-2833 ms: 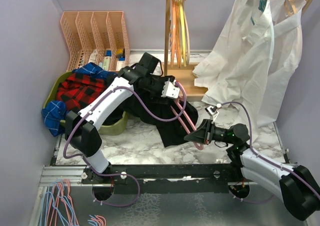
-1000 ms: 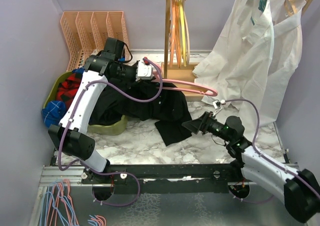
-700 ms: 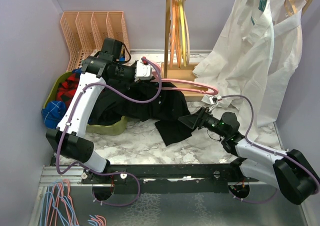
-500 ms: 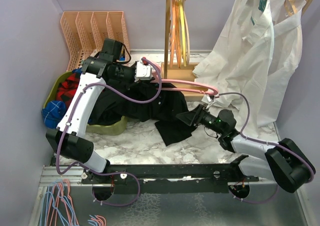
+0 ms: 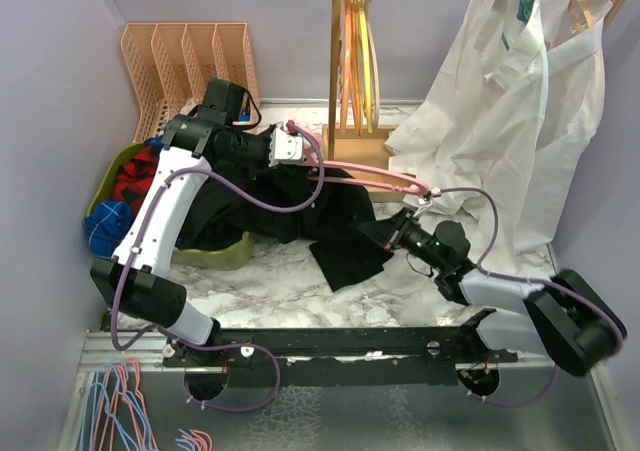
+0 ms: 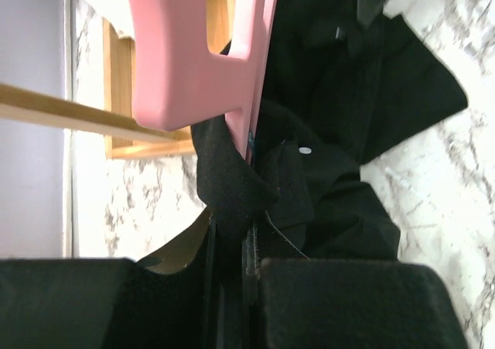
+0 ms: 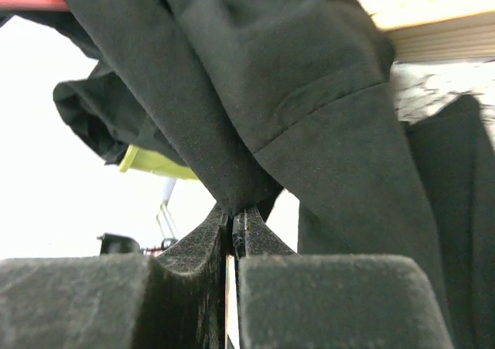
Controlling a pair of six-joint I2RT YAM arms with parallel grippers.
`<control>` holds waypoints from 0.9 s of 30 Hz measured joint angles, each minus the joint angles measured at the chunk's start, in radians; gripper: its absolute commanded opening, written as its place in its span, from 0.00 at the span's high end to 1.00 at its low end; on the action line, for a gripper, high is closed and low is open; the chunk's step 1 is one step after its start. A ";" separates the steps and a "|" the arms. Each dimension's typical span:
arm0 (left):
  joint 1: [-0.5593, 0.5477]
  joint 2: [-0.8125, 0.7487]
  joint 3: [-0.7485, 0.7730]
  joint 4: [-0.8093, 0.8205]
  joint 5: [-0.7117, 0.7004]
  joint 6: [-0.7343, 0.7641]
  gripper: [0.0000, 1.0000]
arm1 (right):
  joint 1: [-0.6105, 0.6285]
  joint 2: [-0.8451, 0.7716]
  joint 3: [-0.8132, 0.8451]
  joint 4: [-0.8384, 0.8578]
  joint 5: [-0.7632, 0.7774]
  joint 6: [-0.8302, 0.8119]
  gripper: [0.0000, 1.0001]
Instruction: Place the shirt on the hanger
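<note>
The pink hanger [image 5: 370, 174] juts rightwards from my left gripper [image 5: 292, 151], which is shut on the black shirt's cloth. The black shirt [image 5: 335, 221] hangs below it, draped from the green basket to the marble table. In the left wrist view the hanger [image 6: 193, 55] runs down towards the left gripper [image 6: 249, 248], with the shirt's collar [image 6: 232, 186] bunched against it. My right gripper [image 5: 378, 233] is at the shirt's right edge. The right wrist view shows the right gripper [image 7: 232, 221] pinching a fold of the shirt [image 7: 309, 94] between closed fingers.
A green basket [image 5: 225, 256] at the left holds a red-and-black plaid garment [image 5: 150, 181]. An orange file rack [image 5: 190, 61] stands behind it. A wooden rack [image 5: 335, 71] carries orange and yellow hangers, and white shirts [image 5: 520, 101] hang at the right. Spare hangers [image 5: 115, 411] lie bottom left.
My right gripper reached to the shirt's edge and closed on the cloth. The left arm kept the shirt's cloth, and the hanger's far end dipped slightly.
</note>
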 measured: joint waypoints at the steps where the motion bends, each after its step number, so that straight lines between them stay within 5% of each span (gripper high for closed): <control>1: 0.000 -0.002 0.000 -0.005 -0.022 0.017 1.00 | -0.006 -0.058 -0.013 -0.051 0.031 -0.002 0.99; 11: -0.007 -0.021 0.011 -0.097 -0.176 0.205 1.00 | -0.034 -0.406 0.088 -0.577 0.232 -0.155 0.99; 27: -0.143 -0.085 -0.032 -0.004 -0.517 0.294 1.00 | -0.032 -0.329 0.448 -1.175 0.326 -0.498 0.99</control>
